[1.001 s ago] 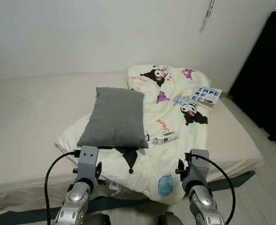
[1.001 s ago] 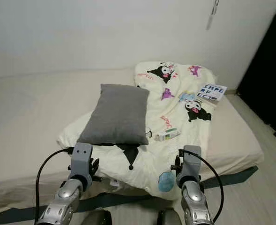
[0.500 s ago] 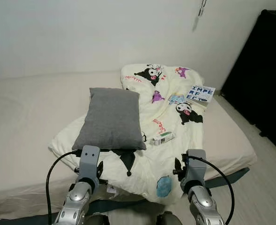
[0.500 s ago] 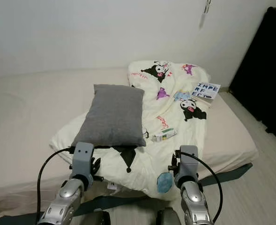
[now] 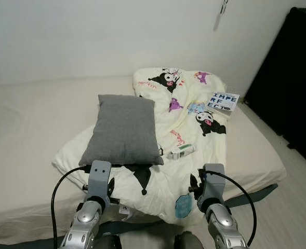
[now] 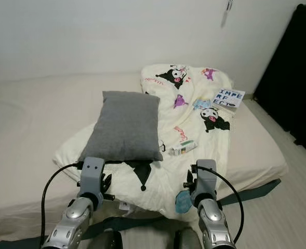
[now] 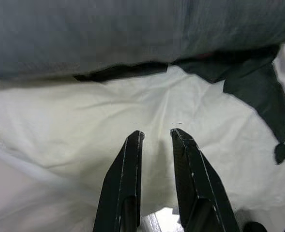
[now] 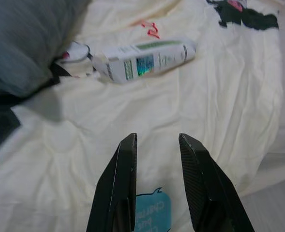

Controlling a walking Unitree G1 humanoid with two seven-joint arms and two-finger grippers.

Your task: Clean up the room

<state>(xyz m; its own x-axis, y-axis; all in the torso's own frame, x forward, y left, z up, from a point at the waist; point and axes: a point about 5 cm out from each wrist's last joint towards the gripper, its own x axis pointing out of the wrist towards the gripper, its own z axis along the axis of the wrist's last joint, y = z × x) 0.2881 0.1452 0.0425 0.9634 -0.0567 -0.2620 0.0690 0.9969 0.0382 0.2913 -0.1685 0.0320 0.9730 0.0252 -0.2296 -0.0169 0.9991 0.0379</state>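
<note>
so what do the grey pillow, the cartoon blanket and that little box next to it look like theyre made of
Grey pillow: woven fabric, matte, with a fine weave texture and soft, plump edges. Cartoon blanket: soft cloth, probably cotton or microfibre, matte, creased and folded, with printed figures. Little box: likely printed cardboard, slightly glossy, with sharp folded edges and label print.

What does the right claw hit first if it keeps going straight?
Probably the blanket just ahead of the right claw, then the small box lying further along that line; depth is unclear.
</note>
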